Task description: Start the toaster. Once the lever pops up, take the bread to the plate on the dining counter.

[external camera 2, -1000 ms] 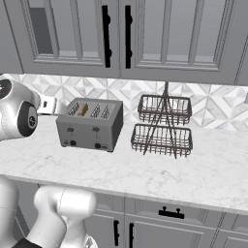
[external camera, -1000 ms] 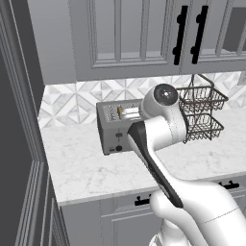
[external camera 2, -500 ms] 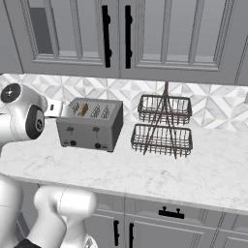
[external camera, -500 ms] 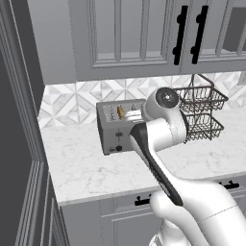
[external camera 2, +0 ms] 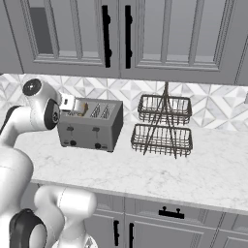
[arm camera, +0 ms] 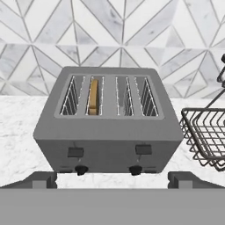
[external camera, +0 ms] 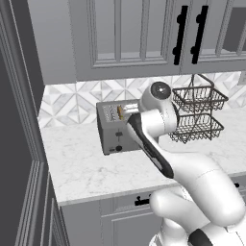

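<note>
Arm: rises from the base, elbow bent, forearm reaching over the worktop (external camera 2: 145,174) toward the toaster (arm camera: 107,121); hand level, aimed at the toaster's front.
Gripper (arm camera: 112,179): wide open, holding nothing; fingertips (arm camera: 41,179) low in the hand view, just short of the toaster's front, one to each side of the two knobs.
Toaster: on the marble worktop against the tiled wall, front facing the hand; boxy grey metal, four slots on top, two black levers, both up near the top of their tracks, two black knobs below.
Toaster contents: bread (arm camera: 93,97) upright in the second slot from the left in the hand view, sunk inside the slot; other three slots showing bare wire guides.
Bread look: thin tan-brown slice seen edge-on, darker at the crust.
Basket rack (external camera 2: 163,127): two-tier dark wire stand, right of the toaster, apart from it; both tiers bare.
Behind: patterned tile backsplash, grey cabinets (external camera 2: 116,36) with black handles above.
</note>
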You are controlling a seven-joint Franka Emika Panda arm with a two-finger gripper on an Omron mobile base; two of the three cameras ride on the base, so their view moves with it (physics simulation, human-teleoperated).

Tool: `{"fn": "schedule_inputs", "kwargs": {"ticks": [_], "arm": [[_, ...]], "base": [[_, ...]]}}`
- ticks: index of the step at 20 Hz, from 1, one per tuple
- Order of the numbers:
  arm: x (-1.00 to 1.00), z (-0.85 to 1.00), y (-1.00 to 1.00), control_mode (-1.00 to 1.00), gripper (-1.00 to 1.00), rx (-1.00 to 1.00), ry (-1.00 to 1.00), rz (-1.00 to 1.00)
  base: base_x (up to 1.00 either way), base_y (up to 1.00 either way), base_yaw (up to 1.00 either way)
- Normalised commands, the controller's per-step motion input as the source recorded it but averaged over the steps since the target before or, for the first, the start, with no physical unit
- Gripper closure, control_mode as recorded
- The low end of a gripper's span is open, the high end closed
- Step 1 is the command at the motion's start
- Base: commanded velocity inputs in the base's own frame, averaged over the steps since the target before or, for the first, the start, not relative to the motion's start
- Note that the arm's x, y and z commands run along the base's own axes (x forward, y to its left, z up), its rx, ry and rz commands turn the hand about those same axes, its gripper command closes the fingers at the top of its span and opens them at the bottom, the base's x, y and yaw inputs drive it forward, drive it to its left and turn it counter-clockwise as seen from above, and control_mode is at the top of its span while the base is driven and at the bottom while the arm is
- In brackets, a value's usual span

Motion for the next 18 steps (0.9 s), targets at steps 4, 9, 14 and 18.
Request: {"fn": "schedule_inputs", "kwargs": {"ticks": [4,9,14,18], "arm": [[0.25,-0.15,0.0,-1.0,-1.0,0.0,0.02,0.0],[0.15,-0.28,0.01,-1.0,-1.0,0.0,0.04,0.01],[0.35,-0.01,0.04,-1.0,-1.0,0.0,0.0,0.0],[0.28,-0.1,0.14,-1.0,-1.0,0.0,0.0,0.0]], "base": [[0.0,0.0,0.0],[0.0,0.0,0.0],[0.0,0.0,0.0],[0.0,0.0,0.0]]}}
